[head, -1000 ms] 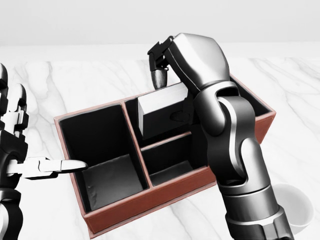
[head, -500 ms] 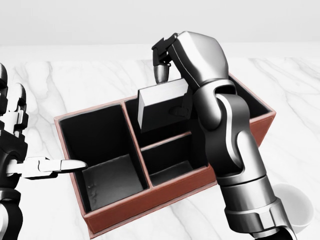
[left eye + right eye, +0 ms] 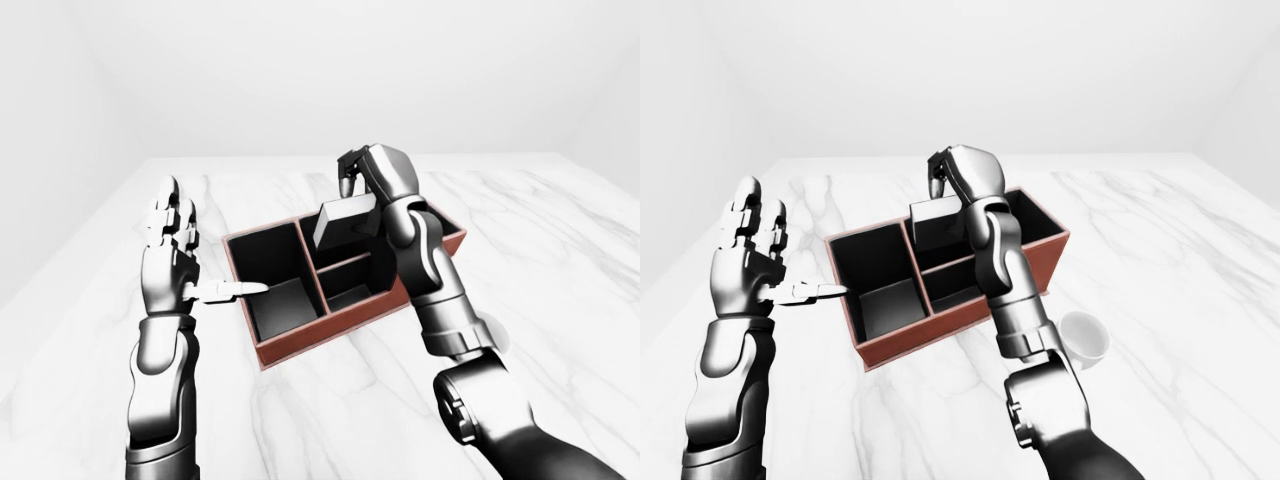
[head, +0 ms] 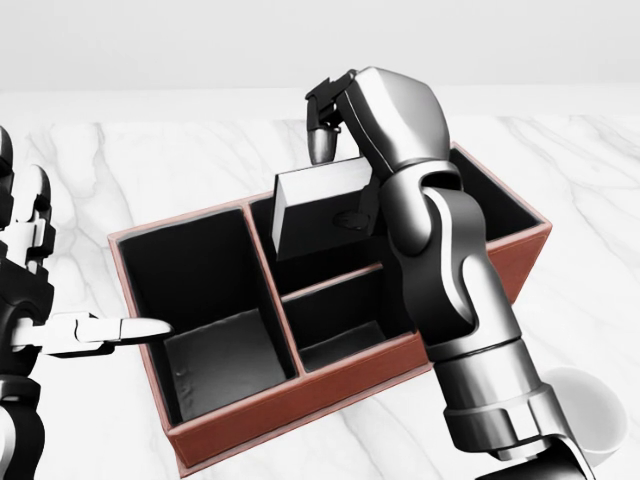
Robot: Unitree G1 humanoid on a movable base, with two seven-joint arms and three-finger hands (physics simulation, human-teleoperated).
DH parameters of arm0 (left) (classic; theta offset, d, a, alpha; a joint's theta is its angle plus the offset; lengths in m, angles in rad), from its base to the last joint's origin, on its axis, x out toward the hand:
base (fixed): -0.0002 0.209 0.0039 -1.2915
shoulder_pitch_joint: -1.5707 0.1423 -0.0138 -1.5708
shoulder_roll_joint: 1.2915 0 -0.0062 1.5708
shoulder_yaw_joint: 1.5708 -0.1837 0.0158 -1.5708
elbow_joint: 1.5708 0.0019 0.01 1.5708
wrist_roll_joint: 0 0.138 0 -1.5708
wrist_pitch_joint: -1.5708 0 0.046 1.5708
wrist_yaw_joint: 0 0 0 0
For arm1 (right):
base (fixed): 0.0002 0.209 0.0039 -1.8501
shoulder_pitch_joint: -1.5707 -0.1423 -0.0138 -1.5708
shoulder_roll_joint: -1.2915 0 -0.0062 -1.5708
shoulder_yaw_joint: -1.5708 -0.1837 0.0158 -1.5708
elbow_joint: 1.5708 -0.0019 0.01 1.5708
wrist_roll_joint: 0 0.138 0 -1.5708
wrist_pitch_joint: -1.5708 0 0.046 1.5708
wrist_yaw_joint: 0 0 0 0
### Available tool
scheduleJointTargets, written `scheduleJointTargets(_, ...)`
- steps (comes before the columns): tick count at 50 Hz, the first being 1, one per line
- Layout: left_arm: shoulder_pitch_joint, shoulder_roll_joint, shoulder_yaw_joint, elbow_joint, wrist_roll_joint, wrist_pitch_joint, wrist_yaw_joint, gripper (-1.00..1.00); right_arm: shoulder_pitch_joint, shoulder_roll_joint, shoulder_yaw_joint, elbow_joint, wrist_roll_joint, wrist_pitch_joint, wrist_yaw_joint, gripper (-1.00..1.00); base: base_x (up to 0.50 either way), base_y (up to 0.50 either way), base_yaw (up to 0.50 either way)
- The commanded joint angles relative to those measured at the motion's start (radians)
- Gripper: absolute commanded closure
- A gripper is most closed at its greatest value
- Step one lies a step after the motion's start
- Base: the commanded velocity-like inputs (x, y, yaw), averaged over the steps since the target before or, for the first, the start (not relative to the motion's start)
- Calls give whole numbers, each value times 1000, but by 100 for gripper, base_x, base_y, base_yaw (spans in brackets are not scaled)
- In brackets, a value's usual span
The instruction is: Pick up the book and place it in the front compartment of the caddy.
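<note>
In the head view the left hand [image 4: 40,300] stands at 9 o'clock of the caddy [image 4: 300,395], fingers spread, one reaching over its rim. The right hand [image 4: 345,130] is clamped on the grey book [image 4: 315,205], which hangs tilted at the hand's 7 o'clock over an upper compartment. A white cup [image 3: 1083,338] sits at 4 o'clock on the marble table [image 4: 150,160].

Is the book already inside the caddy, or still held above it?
Still held, tilted. The right hand grips the book above the caddy, its lower edge dipping toward an upper compartment in the head view.
</note>
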Motion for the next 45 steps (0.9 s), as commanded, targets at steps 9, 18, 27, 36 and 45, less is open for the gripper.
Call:
scheduleJointTargets(9, -7, 3, 3, 6, -4, 0, 2, -100, -54, -9, -8, 132, 15, 0, -111, 100, 0, 0, 0)
scheduleJointTargets(18, -6, 3, 1, 4, -4, 0, 3, -100, -78, -11, -7, 202, 22, 0, -149, 100, 0, 0, 0)
scheduleJointTargets(27, -4, 2, 1, 0, -4, 0, 3, -100, -86, -6, 0, 222, 15, 0, -158, 100, 0, 0, 0)
scheduleJointTargets(36, -4, 3, 4, -5, -6, 0, 3, -100, -102, -1, 4, 278, 8, -5, -188, 100, 0, 0, 0)
scheduleJointTargets(45, -15, 10, 15, 2, -15, 0, 4, -100, -134, 7, 8, 337, 4, -20, -210, 100, 0, 0, 0)
